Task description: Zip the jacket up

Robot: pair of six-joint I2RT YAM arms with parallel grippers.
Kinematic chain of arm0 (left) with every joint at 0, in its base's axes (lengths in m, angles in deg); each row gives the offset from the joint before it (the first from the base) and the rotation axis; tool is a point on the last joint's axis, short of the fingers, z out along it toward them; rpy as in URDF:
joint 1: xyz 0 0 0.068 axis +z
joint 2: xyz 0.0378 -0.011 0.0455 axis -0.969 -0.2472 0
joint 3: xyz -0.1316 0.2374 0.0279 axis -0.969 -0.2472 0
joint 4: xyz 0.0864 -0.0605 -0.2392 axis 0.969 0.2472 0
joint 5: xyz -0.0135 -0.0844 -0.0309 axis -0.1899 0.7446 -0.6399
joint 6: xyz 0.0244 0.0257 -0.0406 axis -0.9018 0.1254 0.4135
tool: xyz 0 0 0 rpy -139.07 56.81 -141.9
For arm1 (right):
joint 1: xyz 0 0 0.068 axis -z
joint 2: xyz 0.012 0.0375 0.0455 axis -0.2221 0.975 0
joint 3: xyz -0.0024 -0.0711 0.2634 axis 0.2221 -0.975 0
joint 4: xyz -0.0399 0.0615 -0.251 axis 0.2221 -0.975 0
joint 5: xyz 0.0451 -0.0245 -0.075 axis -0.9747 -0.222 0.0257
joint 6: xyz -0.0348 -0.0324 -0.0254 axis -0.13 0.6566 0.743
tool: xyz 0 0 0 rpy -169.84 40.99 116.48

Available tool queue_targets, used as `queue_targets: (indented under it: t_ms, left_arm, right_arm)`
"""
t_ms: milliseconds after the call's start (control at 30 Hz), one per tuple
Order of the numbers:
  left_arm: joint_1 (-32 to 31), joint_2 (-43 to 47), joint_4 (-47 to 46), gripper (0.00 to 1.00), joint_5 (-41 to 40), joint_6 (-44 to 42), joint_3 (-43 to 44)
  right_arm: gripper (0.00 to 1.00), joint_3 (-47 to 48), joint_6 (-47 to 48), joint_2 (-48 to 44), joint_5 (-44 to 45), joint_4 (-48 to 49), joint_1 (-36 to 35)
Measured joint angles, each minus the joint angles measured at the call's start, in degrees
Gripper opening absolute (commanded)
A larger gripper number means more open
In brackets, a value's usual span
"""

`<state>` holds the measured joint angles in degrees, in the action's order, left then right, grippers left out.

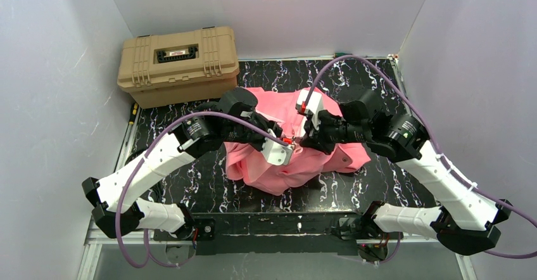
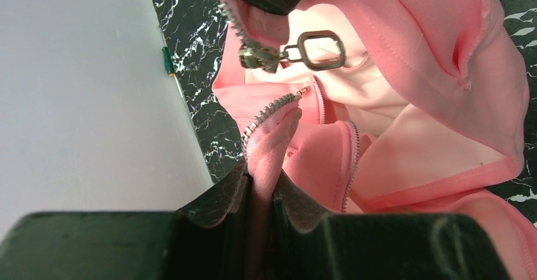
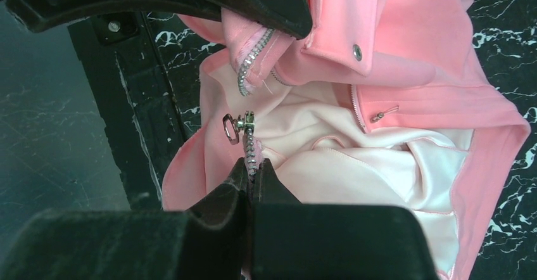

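Black marble table [image 1: 209, 188], jacket [image 1: 329, 156] crumpled at its ctr, tan case [image 1: 180, 64] set far left, L gripper [image 2: 263, 182] clenched on one zip edge, R gripper [image 3: 253, 169] clenched on opp. edge beside slider [image 3: 244, 125], zip left undone.

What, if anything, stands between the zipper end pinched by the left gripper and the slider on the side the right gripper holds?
Nothing visible. The zipper end in the left gripper and the slider face each other across an open gap, with only the lining of the jacket behind.
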<state>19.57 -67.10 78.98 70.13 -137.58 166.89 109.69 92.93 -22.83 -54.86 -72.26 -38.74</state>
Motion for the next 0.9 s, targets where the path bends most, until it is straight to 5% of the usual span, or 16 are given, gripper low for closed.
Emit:
queue_targets:
  t_ms: [200,300,567,900]
  left_arm:
    - [0.0,0.0,-0.59,0.0,-0.02,2.03,0.0]
    - [0.02,0.0,-1.22,0.14,0.0,5.46,0.0]
    - [6.82,0.68,-5.46,0.23,6.71,30.12,-1.29]
    - [9.35,5.05,-17.73,0.23,16.57,56.19,-18.36]
  right_arm:
    - [0.01,-3.37,-0.13,-0.07,0.13,0.33,0.0]
    - [0.01,-4.37,-0.57,-0.11,2.64,0.66,0.0]
    - [0.01,-11.93,-6.99,-4.09,4.79,9.51,0.0]
    - [0.01,-19.52,-12.11,-11.61,1.2,22.8,0.0]
